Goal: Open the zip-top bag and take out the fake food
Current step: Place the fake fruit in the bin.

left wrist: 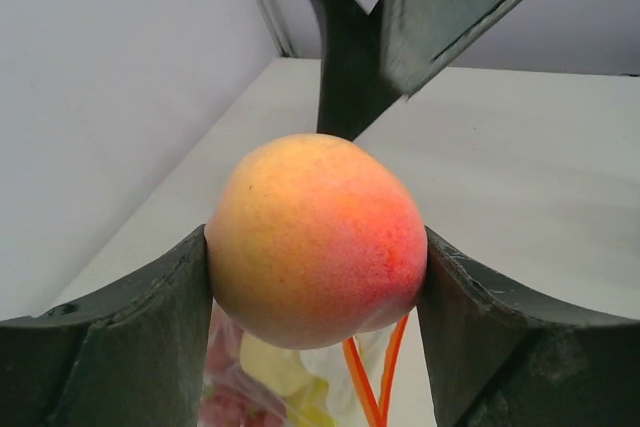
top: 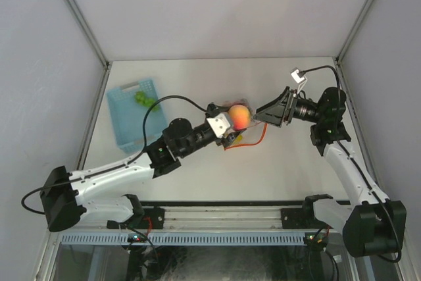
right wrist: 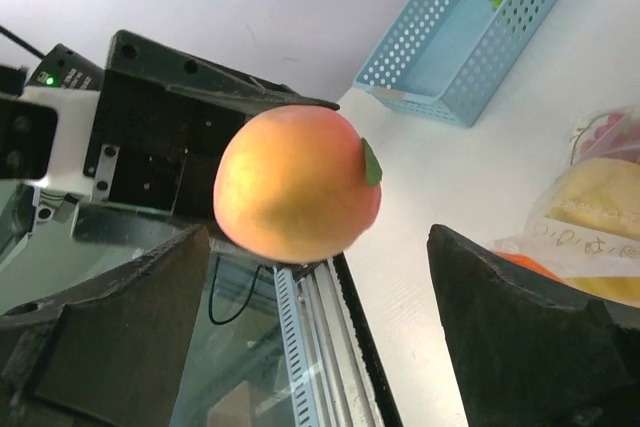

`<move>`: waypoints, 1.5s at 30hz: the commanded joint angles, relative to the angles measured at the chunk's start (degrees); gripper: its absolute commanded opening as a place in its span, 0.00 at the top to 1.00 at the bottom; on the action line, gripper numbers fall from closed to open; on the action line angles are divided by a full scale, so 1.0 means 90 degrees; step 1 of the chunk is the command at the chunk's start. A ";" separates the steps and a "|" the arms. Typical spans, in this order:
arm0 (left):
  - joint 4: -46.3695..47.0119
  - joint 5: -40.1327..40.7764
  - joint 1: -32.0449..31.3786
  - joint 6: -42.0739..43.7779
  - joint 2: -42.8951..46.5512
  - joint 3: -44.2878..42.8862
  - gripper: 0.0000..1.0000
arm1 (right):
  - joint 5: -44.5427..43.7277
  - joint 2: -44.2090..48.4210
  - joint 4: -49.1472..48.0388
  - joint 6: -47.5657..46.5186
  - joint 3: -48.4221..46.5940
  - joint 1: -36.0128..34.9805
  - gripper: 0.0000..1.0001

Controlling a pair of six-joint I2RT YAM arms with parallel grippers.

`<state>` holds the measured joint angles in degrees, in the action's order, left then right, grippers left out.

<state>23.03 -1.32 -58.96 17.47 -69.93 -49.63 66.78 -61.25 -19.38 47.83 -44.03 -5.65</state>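
Two arms meet over the table [top: 217,176] in the top view: the left gripper [top: 235,122] clamps a fake peach [top: 241,116] held high above the zip-top bag [top: 245,141], the right gripper [top: 260,115] points at the fruit from the opposite side, and a light-blue basket [top: 122,123] holding a green piece [top: 141,99] sits well apart to the left. From the left wrist, both fingers [left wrist: 130,337] press against the peach's sides, with the bag's red-orange strip [left wrist: 375,387] and pale contents below. From the right wrist, the right gripper's jaws stand spread wide on either side of the peach, not closed on it, and the bag lies at the right edge.
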 commanded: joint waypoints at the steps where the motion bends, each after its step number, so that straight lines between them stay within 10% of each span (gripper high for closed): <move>1: 0.0206 0.0116 0.0295 -0.0975 0.0688 0.0623 0.91 | 0.0318 0.0170 0.0267 -0.0681 -0.0284 0.0096 0.12; 22: -0.2803 0.0446 0.3931 -0.5478 0.2755 0.1502 1.00 | 0.0299 0.0148 0.2586 -0.3422 -0.0545 0.0313 0.13; 45: -0.4548 0.0161 0.5695 -0.5876 0.2437 0.0795 1.00 | 0.0176 0.0077 0.2796 -0.3681 -0.0543 0.0341 0.13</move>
<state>-17.12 0.67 -9.10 -34.54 -47.66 -37.91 68.82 -60.66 6.28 16.27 -46.57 -2.96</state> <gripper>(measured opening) 0.731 0.872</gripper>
